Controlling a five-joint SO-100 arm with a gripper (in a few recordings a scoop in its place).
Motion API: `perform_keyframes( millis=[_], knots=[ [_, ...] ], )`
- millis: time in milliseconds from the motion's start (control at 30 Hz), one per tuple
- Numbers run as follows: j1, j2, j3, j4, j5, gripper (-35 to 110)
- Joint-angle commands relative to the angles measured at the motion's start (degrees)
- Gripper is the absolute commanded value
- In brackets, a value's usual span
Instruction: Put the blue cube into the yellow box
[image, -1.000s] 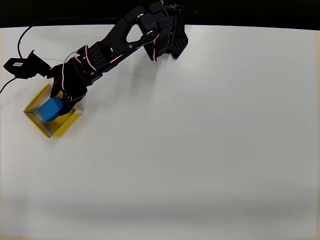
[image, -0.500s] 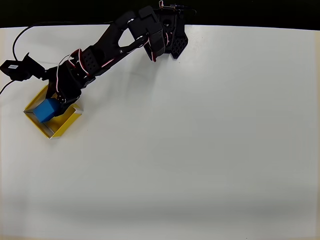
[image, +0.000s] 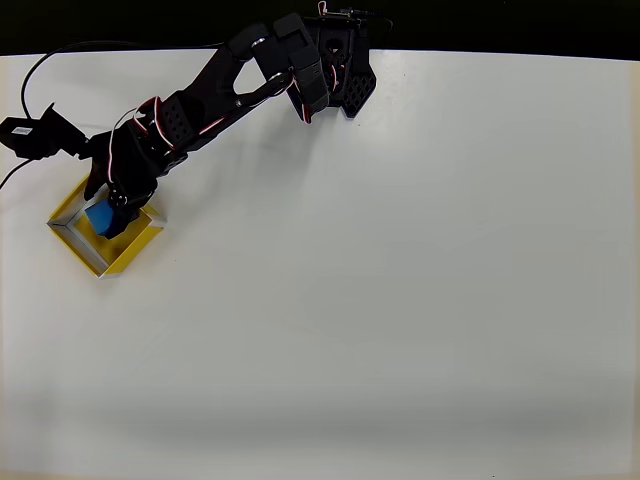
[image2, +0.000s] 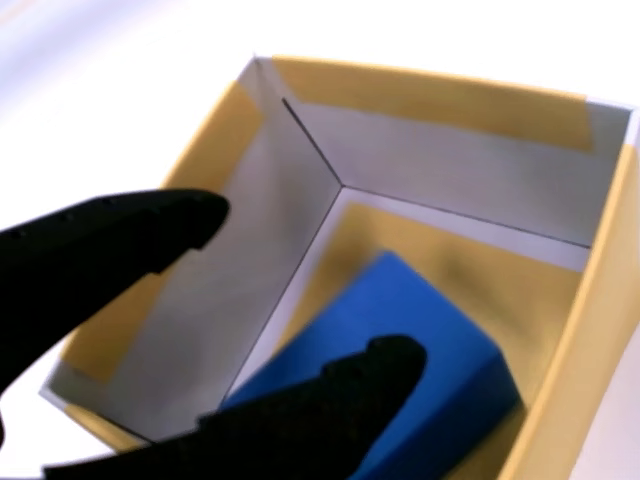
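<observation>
The yellow box (image: 122, 251) sits at the table's left side in the overhead view. The blue cube (image: 97, 218) is inside it, mostly covered by the black arm. My gripper (image: 107, 208) hangs over the box's middle. In the wrist view the blue cube (image2: 432, 322) rests tilted on the floor of the yellow box (image2: 440, 100), near the lower right corner. My gripper (image2: 315, 283) is open, its black fingers (image2: 120, 240) spread wide, with the box's pale inner wall showing in the gap. The lower finger crosses in front of the cube's near edge.
The arm's black base (image: 335, 60) stands at the table's back edge, centre left. A black cable and a small camera mount (image: 30, 135) are attached to the gripper. The white table (image: 400, 280) stretches bare to the right and front.
The gripper has opened and let go of the cube in the box. The cube, first plainly seen high in the jaws, is now low in the box and largely hidden under the arm.
</observation>
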Motion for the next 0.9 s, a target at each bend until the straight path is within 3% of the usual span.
perform_keyframes(
  millis=[0, 233, 633, 867],
  knots=[
    [1.05, 4.04, -5.71, -0.18, -0.53, 35],
    [-1.23, 17.93, -0.62, 5.45, -4.48, 28],
    [-17.49, 52.29, 15.21, 39.29, -2.29, 13],
    [-29.62, 62.4, 19.07, 58.71, 4.39, 0]
  ],
)
